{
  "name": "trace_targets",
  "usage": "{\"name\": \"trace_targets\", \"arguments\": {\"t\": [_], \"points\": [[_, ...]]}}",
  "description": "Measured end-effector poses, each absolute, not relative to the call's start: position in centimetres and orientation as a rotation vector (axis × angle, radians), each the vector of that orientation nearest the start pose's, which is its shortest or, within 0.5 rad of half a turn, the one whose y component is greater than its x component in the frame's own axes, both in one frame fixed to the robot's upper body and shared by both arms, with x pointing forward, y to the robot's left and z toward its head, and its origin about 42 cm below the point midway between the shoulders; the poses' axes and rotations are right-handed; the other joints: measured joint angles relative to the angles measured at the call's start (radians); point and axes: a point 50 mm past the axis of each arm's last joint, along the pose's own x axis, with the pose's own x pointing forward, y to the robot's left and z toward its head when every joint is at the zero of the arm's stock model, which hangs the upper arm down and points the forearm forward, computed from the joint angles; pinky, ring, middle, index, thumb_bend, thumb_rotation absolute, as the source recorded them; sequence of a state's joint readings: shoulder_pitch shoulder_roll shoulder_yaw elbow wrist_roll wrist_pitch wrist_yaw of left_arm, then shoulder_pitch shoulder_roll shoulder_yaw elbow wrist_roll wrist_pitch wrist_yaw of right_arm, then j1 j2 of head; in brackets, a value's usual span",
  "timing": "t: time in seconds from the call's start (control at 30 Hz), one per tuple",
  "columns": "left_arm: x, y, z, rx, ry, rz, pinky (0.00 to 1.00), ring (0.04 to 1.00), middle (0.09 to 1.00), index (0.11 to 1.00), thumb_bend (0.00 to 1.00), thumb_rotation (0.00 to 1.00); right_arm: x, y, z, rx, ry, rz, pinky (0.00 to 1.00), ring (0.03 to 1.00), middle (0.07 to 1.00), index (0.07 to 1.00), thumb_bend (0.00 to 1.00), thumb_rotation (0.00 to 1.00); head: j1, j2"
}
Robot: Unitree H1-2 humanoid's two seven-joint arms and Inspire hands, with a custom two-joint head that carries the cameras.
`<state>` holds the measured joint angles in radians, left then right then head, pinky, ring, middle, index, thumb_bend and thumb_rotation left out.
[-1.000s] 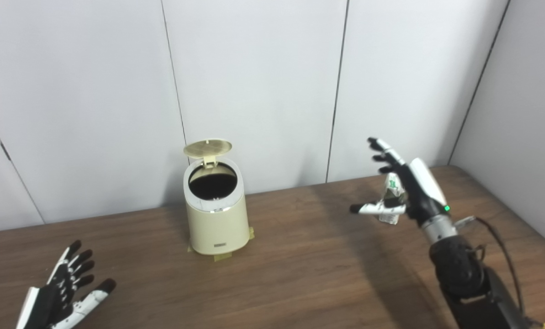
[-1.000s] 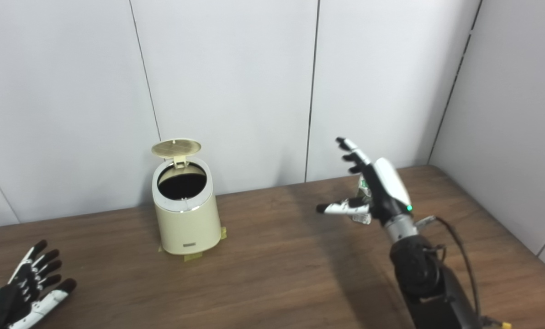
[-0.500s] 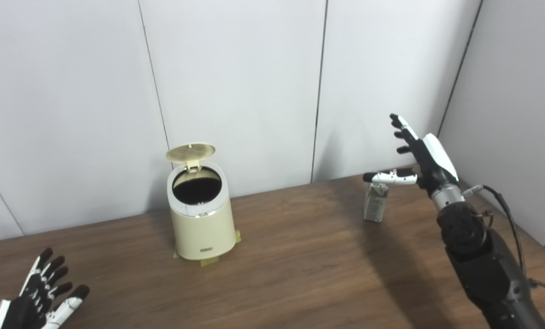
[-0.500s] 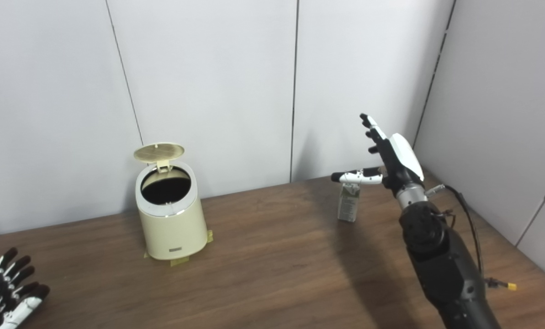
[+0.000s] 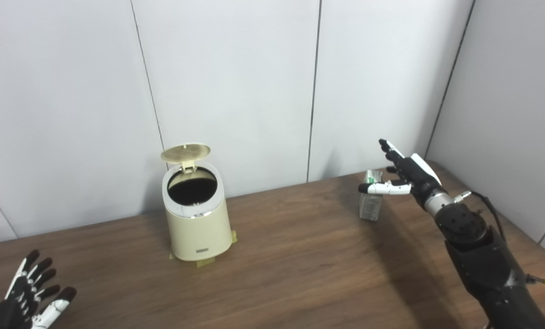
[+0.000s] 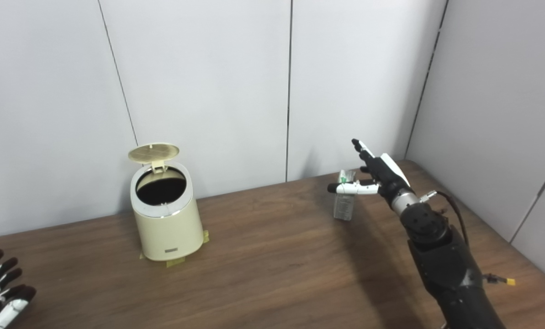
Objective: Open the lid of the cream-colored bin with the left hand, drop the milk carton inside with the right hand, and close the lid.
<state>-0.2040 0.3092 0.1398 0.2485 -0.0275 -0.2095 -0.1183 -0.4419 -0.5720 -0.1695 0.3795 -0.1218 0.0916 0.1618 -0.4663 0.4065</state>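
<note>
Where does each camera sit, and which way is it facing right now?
Left eye view: on the head, looking down across the table toward the wall; shows the left hand open at the bottom corner and the right hand open by the carton.
Right eye view: beside it, set slightly right, same aim, same hands.
Both share the bin, its lid up.
</note>
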Motion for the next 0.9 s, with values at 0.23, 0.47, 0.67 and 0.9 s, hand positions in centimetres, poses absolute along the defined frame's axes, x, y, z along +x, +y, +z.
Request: {"name": "trace_targets", "arguments": {"t": [0.23, 0.47, 0.67, 0.9], "points": [[35.0, 34.4, 13.4, 0.280, -0.179, 0.005, 0.82, 0.895, 0.921, 1.000, 0.76, 0.43, 40.9, -45.4, 20.8, -0.554, 0.093, -0.127, 0.88, 1.000, 1.000, 1.000, 1.00, 0.28, -0.006, 0.005], [35.0, 34.8, 13.1, 0.283, -0.164, 0.006, 0.83, 0.897, 0.924, 1.000, 0.76, 0.42, 41.0, -45.4, 20.0, -0.555, 0.117, -0.126, 0.89, 1.000, 1.000, 1.000, 0.98, 0.26, -0.014, 0.009], [35.0, 34.8, 13.0, 0.283, -0.161, 0.002, 0.82, 0.903, 0.932, 1.000, 0.76, 0.43, 41.0, -45.3, 19.1, -0.568, 0.144, -0.135, 0.83, 0.960, 1.000, 1.000, 0.95, 0.23, -0.012, 0.009], [35.0, 34.8, 12.9, 0.271, -0.160, -0.003, 0.81, 0.902, 0.931, 1.000, 0.77, 0.42, 41.2, -45.4, 17.5, -0.536, 0.158, -0.144, 0.81, 0.934, 0.998, 0.992, 0.95, 0.22, -0.005, 0.017]]}}
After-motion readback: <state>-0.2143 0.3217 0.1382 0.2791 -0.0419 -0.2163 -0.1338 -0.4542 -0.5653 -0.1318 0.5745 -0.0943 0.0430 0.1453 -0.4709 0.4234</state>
